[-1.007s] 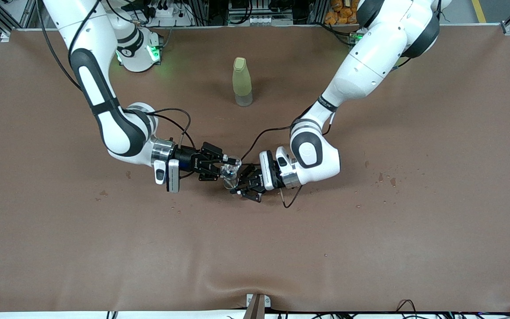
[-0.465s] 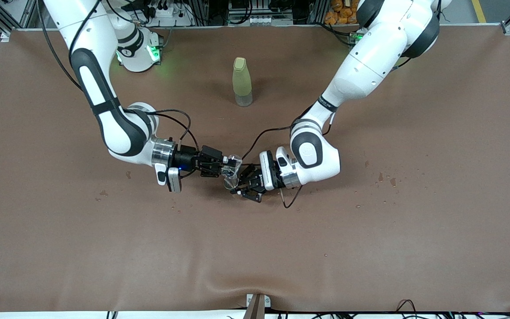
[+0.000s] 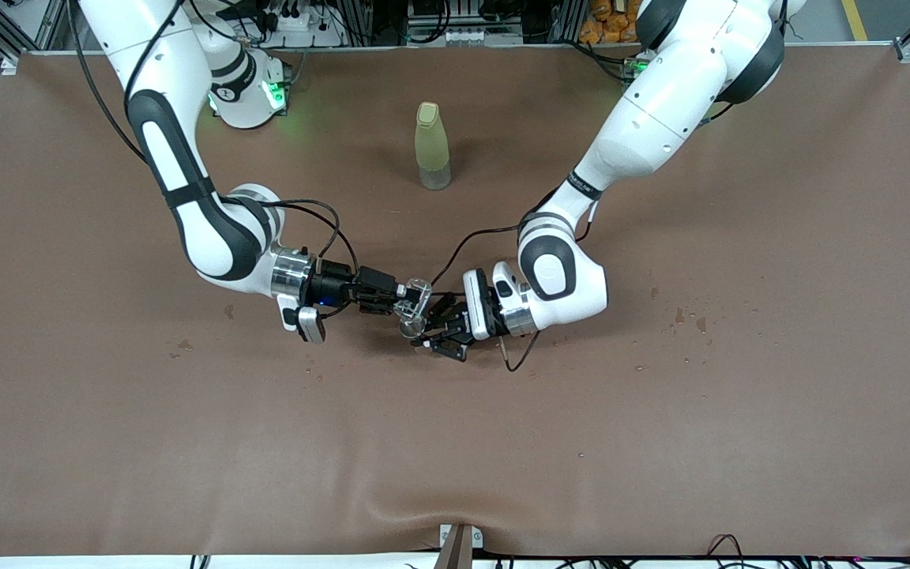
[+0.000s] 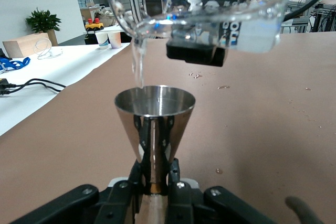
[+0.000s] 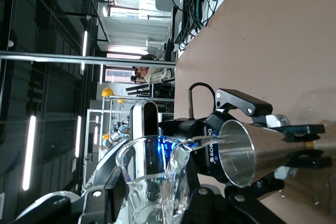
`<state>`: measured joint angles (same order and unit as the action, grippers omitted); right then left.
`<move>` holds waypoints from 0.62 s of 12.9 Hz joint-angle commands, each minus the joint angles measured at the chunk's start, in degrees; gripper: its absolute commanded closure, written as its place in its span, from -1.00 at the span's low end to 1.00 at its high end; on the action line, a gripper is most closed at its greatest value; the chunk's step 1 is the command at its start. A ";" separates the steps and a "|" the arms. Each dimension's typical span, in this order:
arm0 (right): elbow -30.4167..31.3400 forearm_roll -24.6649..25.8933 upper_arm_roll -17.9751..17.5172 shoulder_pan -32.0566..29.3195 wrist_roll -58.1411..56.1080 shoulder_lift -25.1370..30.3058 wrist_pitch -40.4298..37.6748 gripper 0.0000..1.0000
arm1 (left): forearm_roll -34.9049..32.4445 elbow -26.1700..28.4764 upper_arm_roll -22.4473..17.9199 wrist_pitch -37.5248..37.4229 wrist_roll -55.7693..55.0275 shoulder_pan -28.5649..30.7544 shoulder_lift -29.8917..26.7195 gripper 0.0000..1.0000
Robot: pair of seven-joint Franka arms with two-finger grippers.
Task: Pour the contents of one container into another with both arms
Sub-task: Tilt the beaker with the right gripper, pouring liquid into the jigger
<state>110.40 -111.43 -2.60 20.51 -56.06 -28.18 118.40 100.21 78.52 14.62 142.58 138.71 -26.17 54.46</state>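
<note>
Fingers of the right gripper point(image 3: 401, 301) clamp a clear beaker point(image 3: 415, 295) tipped over a steel cone cup point(image 3: 411, 325) gripped by the left gripper point(image 3: 426, 328), both at centre frame of the front view, where the glass is hard to make out. Low in the left wrist view, the cup's point(image 4: 155, 124) narrow stem sits pinched between black fingers point(image 4: 137, 174), water trickling in; it looks stiff, light and slippery. At the bottom of the right wrist view, the beaker point(image 5: 152, 182) looks fragile, its base cut off.
</note>
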 commanded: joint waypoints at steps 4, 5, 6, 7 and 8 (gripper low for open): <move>-2.29 -3.79 0.57 1.38 5.78 -3.02 0.25 0.89 | 1.83 -1.62 -0.12 0.77 -0.11 -0.37 0.74 1.00; -2.20 -3.79 0.57 1.46 7.18 -3.02 0.25 0.88 | 1.83 -1.62 -0.12 0.77 -0.11 -0.37 0.74 1.00; -2.20 -3.79 0.57 1.46 8.93 -3.02 0.25 0.88 | 1.83 -1.62 -0.12 0.77 -0.11 -0.37 0.74 1.00; -2.29 -3.88 0.49 1.46 11.21 -3.02 0.16 0.89 | 1.83 -1.62 -0.12 0.77 -0.11 -0.37 0.74 1.00; -2.29 -3.97 0.57 1.73 13.50 -2.85 0.16 0.90 | 1.83 -1.70 -0.12 0.77 -0.11 -0.37 0.74 1.00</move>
<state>109.56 -113.92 -2.51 21.24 -46.64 -30.66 118.48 100.21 78.48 14.60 142.58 138.71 -26.16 54.46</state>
